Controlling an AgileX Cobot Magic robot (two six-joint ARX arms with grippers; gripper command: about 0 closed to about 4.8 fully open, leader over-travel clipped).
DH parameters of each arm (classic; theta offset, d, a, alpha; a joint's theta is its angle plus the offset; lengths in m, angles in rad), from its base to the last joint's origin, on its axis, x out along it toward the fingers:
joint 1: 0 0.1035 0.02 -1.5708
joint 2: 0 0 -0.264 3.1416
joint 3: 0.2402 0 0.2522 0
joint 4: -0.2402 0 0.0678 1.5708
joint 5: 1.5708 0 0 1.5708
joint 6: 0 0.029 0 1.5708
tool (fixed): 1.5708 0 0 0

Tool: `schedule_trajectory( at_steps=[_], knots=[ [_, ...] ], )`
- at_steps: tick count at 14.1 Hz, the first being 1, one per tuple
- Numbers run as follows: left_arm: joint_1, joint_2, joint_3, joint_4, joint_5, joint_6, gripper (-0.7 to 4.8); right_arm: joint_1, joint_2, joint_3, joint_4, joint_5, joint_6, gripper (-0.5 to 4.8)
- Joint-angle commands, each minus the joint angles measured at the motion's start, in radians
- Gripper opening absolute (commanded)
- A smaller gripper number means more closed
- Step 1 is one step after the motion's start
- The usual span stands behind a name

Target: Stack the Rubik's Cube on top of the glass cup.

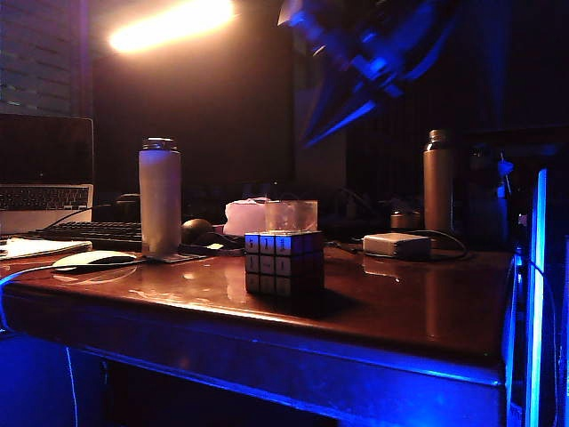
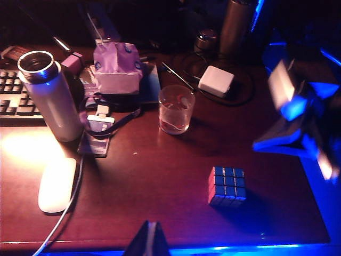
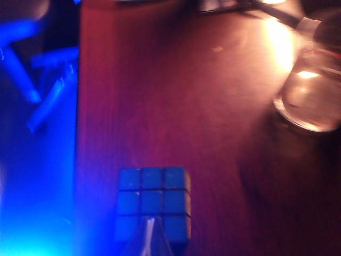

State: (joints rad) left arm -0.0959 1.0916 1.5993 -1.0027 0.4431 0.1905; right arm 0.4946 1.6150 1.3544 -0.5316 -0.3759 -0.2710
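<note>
The Rubik's Cube stands on the wooden table, near its front edge. Just behind it is the glass cup, upright and empty. In the left wrist view the cube and the cup stand well apart. My left gripper hovers over the table's near edge, shut and holding nothing. My right gripper is shut too and hangs well above the cube, with the cup off to one side. The right arm is a blue blur high over the table.
A tall white bottle stands left of the cup, with a mouse, a keyboard and a laptop further left. A pale tissue pack lies behind the cup. A white adapter and a brown bottle are at the right.
</note>
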Motion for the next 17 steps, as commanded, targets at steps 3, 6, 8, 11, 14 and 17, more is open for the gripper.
schedule_trajectory(
  at_steps=[3, 6, 8, 11, 14, 17],
  knots=[
    [0.000, -0.002, 0.006, 0.016, 0.006, 0.003, -0.03, 0.076, 0.119, 0.002, 0.013, 0.071, -0.078, 4.79],
    [0.000, -0.002, 0.006, 0.017, 0.006, 0.003, -0.03, 0.076, 0.132, 0.001, 0.029, 0.068, -0.076, 4.79],
    [0.000, -0.002, 0.006, 0.017, 0.006, 0.003, -0.03, 0.076, 0.136, 0.000, 0.070, 0.094, -0.077, 4.79],
    [0.000, -0.002, 0.006, 0.017, 0.006, 0.003, -0.03, 0.079, 0.178, 0.001, 0.118, 0.093, -0.077, 4.79],
    [0.000, -0.002, 0.006, 0.016, 0.006, 0.004, -0.03, 0.079, 0.236, 0.001, 0.114, 0.087, -0.070, 4.79],
    [0.000, -0.002, 0.006, 0.017, 0.006, 0.004, -0.03, 0.080, 0.268, 0.001, 0.113, 0.090, -0.069, 4.79]
  ],
)
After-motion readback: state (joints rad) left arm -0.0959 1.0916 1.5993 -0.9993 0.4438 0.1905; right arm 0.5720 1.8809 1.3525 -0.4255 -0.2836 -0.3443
